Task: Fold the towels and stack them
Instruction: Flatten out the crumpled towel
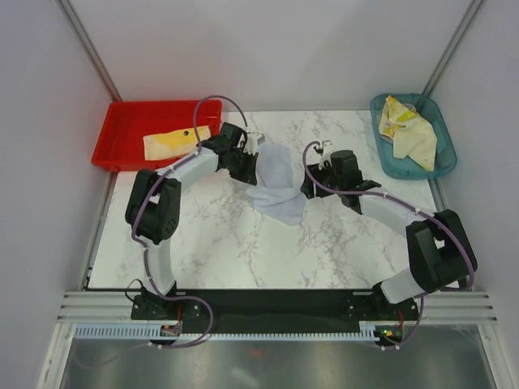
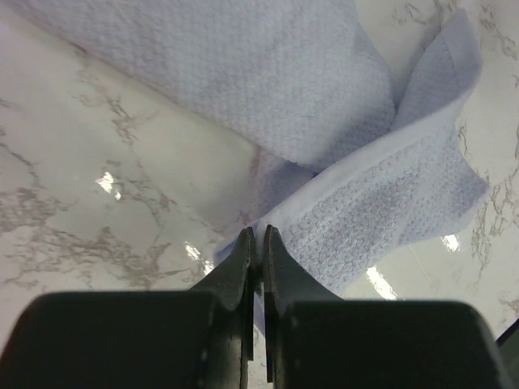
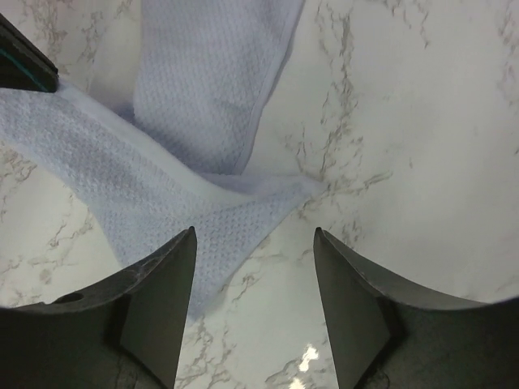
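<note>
Red plastic tray (image 1: 122, 130) at 10 o'clock on the white marbled bench (image 1: 227, 243), holding one flat, folded cream-yellow towel (image 1: 170, 143). Teal plastic basket (image 1: 388, 158) at 2 o'clock, filled with crumpled yellow and cream towels (image 1: 415, 138) heaped loosely, unfolded; print too small to make out.

Pale lavender-blue waffle-weave towel (image 1: 274, 182) near the bench centre, between the two arms. Rumpled, not flat: one broad panel stretched toward 12 o'clock, a second part doubled under it and trailing toward 6 o'clock, hemmed edges showing as smooth bands.

Left pincer (image 2: 256, 235) at 11 o'clock of the towel, clenched tight on a hemmed edge of the lavender cloth, fabric spreading out from the fingertips. Right pincer (image 3: 254, 235) at 3 o'clock of the towel, released, jaws wide apart over bare marble, a pointed towel corner lying just beside one finger, gripping nothing.
</note>
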Robot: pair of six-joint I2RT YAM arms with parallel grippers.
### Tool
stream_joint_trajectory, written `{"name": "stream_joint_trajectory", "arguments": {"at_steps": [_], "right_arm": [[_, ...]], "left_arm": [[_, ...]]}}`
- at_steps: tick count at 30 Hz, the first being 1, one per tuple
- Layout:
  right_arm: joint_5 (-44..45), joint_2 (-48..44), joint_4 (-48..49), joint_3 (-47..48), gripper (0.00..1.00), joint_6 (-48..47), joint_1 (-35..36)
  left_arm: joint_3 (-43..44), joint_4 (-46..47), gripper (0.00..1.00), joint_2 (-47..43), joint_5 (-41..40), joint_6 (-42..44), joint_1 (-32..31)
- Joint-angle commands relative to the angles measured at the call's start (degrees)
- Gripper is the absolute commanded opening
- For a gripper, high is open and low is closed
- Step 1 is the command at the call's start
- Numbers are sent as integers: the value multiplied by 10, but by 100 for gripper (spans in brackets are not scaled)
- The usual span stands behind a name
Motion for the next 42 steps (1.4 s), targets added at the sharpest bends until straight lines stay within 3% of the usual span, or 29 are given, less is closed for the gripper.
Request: {"name": "stream_joint_trajectory", "arguments": {"at_steps": [1, 10, 18, 24, 32, 38, 42], "right_arm": [[-91, 12, 83, 6, 68, -118, -21], [-287, 162, 30, 114, 65, -204, -92], [-275, 229, -21, 185, 64, -219, -103], [-372, 310, -153, 266, 65, -257, -108], [-428, 377, -289, 358, 66, -340, -131], [-482, 385, -359, 351, 63, -389, -137], [-469, 376, -365, 339, 60, -391, -137]], "left_arm": [[40, 31, 2, -9, 6, -9, 19], [58, 41, 2, 32, 20, 28, 30], [54, 50, 2, 36, 10, 43, 30], [57, 52, 2, 43, 2, 48, 32], [63, 54, 2, 56, -1, 51, 33], [74, 54, 2, 62, -4, 51, 34], [77, 55, 2, 66, -4, 50, 35]]}}
